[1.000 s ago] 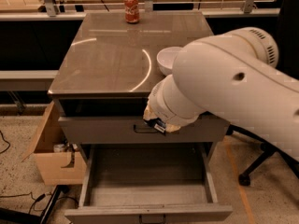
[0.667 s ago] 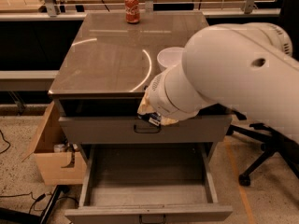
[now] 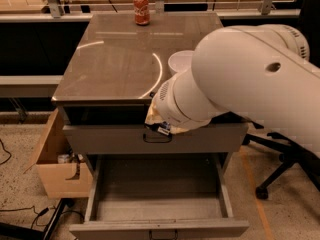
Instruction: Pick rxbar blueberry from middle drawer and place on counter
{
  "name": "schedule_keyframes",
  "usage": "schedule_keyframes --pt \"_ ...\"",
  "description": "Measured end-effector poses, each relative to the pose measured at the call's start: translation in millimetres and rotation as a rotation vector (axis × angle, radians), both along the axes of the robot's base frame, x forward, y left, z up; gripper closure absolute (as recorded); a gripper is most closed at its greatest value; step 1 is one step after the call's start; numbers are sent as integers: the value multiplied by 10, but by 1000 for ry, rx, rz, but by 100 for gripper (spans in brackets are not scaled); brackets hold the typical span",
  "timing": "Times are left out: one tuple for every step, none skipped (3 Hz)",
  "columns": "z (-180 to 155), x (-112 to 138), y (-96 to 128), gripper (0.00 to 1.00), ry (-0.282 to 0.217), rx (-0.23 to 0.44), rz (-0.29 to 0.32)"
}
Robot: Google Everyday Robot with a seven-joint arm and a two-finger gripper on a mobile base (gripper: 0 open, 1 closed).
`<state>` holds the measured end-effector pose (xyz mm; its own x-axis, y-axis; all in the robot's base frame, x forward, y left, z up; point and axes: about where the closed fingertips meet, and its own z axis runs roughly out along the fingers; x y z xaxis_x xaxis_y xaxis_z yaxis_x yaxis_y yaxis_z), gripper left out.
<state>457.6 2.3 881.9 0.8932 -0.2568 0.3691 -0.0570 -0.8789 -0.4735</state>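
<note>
The middle drawer (image 3: 157, 209) is pulled fully out at the bottom, and the part of its inside that shows is bare. The rxbar blueberry is in my gripper. The counter (image 3: 110, 64) is the glossy grey-brown top above. My big white arm (image 3: 240, 79) reaches in from the right across the counter's front right corner. My gripper (image 3: 160, 127) is at the arm's wrist end, in front of the upper drawer (image 3: 110, 139), just above that drawer's handle, and is mostly hidden by the wrist.
A red soda can (image 3: 141, 9) stands at the counter's back edge. A white bowl (image 3: 180, 61) sits at the right, partly behind my arm. A cardboard box (image 3: 57, 166) stands left of the cabinet. An office chair base (image 3: 280, 169) is on the right.
My arm's wrist end has shifted slightly left along the upper drawer's front, and the elbow has swung up. The drawers, can and bowl have not moved.
</note>
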Motion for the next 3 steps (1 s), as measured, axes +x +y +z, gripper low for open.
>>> schedule_keyframes --pt "43 265 185 100 -22 -11 83" --pt "64 709 508 100 -46 -24 227" --pt "-18 1197 1053 100 -53 -18 432"
